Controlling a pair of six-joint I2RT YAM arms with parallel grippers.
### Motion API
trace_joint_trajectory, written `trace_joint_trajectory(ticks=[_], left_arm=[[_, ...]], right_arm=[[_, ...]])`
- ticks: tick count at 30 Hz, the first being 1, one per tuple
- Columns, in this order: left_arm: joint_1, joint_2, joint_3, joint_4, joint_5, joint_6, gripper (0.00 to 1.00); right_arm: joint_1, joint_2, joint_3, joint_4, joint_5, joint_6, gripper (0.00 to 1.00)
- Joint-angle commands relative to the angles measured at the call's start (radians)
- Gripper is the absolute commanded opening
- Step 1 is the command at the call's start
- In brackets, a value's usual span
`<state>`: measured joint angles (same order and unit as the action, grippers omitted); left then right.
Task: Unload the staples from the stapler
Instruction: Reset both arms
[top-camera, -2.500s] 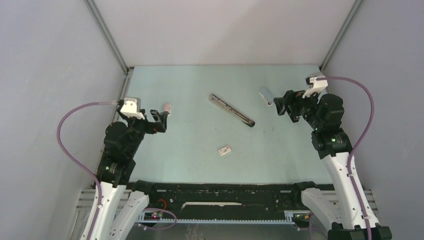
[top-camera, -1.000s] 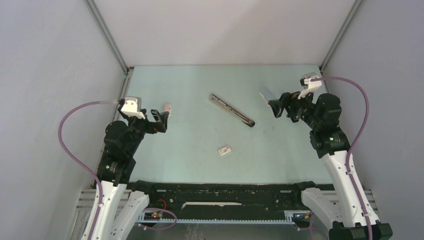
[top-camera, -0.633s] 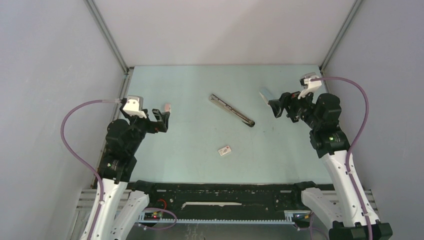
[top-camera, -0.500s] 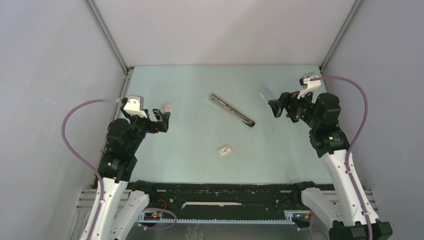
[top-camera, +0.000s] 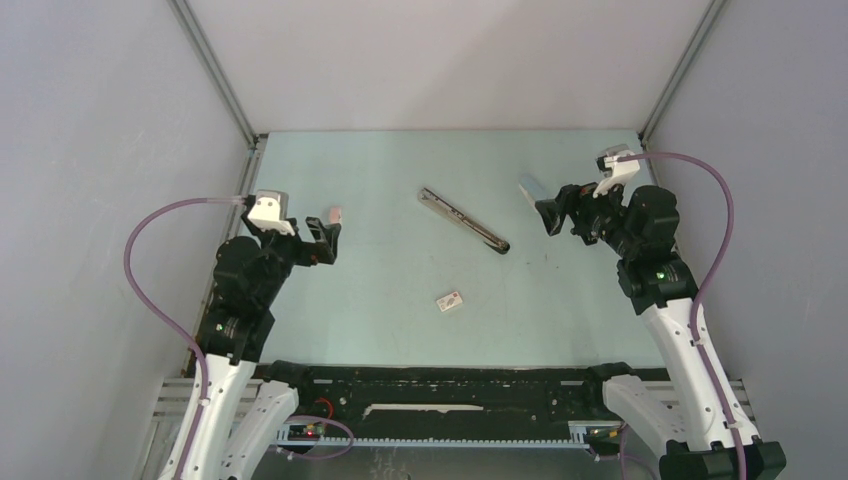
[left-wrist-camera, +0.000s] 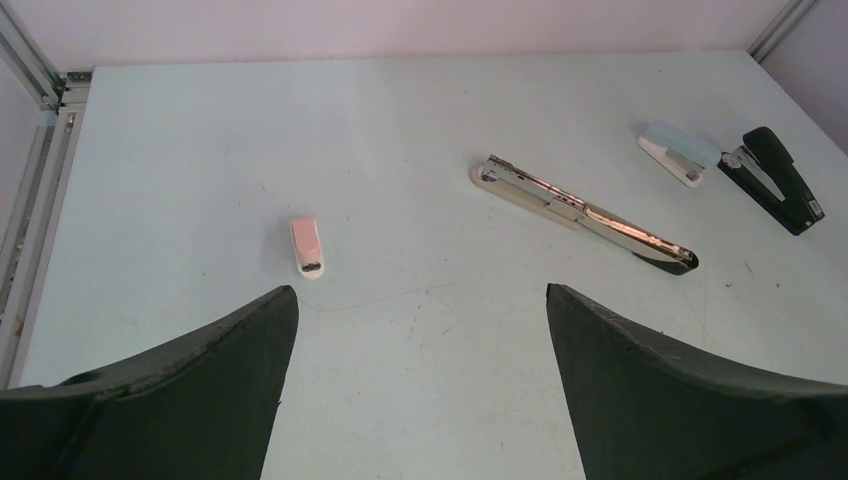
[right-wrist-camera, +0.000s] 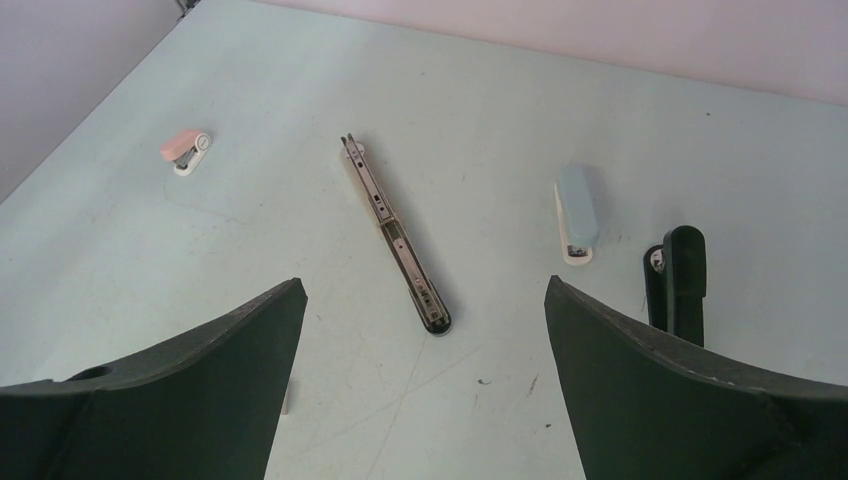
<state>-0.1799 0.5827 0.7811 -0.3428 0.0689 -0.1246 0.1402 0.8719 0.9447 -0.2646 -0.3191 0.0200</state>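
The left hand (left-wrist-camera: 420, 296) hangs over the tabletop (top-camera: 380, 170), spread wide and empty, with a small pink stapler (left-wrist-camera: 307, 247) at its 11 o'clock. Mid-table a long stapler (top-camera: 463, 220) lies opened flat. The staples (top-camera: 451, 299) sit apart at its 6 o'clock. The right hand (right-wrist-camera: 422, 288) is spread and empty too, with a pale blue stapler (right-wrist-camera: 577, 226) and a black stapler (right-wrist-camera: 677, 280) toward its 1 o'clock.

I see a pale mint-green counter (top-camera: 380, 170), a little scuffed, closed in by plain grey-white walls (top-camera: 450, 60) on three sides. Metal struts (top-camera: 215, 70) run up the two back corners. The light is soft and even.
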Motion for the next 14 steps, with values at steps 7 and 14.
trace_joint_trajectory(ticks=[7, 14], left_arm=[[0.011, 0.003, -0.022, 0.033, 0.014, -0.003, 1.0], [0.011, 0.002, -0.021, 0.033, 0.016, -0.003, 1.0]], right_arm=[[0.006, -0.01, 0.005, 0.027, 0.009, -0.016, 1.0], [0.003, -0.016, 0.015, 0.01, 0.017, -0.029, 1.0]])
